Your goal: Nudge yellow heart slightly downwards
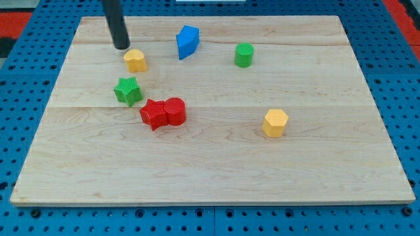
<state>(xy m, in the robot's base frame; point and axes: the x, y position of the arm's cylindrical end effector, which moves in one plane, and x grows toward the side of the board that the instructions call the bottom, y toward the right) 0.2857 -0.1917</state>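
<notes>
The yellow heart [135, 60] lies on the wooden board [216, 164] at the upper left. My tip [121, 47] rests on the board just up and to the left of the heart, very close to it, perhaps touching. A green star [128, 90] sits below the heart. The rod rises out of the view's top.
Two red blocks [163, 113] touch each other below and right of the green star. A blue block [188, 41] stands at the top centre, a green cylinder [244, 55] to its right, and a yellow hexagon [275, 122] at the right.
</notes>
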